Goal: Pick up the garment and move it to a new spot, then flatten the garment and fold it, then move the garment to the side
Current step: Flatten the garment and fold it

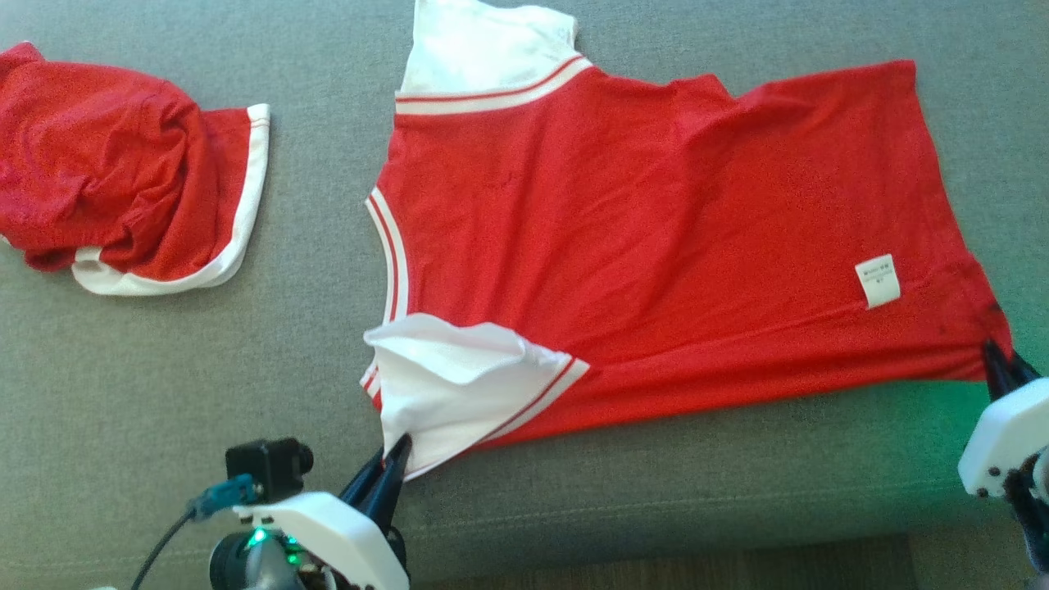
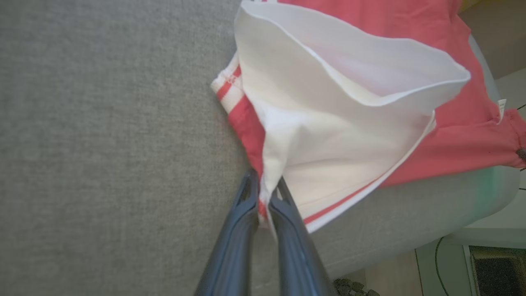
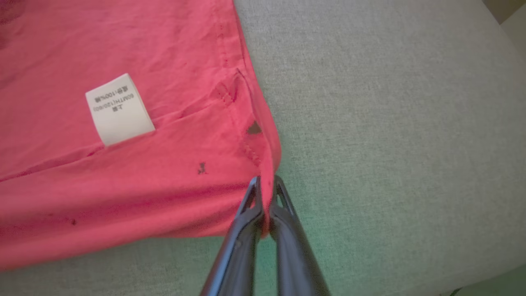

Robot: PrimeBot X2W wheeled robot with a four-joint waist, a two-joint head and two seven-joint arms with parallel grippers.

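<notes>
The garment (image 1: 656, 238) is a red T-shirt with white sleeves and red-and-white trim, spread nearly flat across a grey cushion (image 1: 246, 393) with its neck toward the left. My left gripper (image 1: 392, 459) is shut on the near white sleeve (image 2: 328, 135), pinching the sleeve's edge (image 2: 263, 193) between both fingers. At the lower right my right gripper (image 1: 994, 354) is shut on the near hem corner (image 3: 267, 181) of the red cloth. A white care label (image 3: 118, 109) lies on the red fabric close to that corner. The far sleeve (image 1: 483, 49) lies flat at the top.
A second red garment with white trim (image 1: 123, 197) lies bunched at the far left of the cushion. The cushion's front edge (image 1: 656, 524) runs just below both grippers, with wooden floor (image 1: 672, 565) under it.
</notes>
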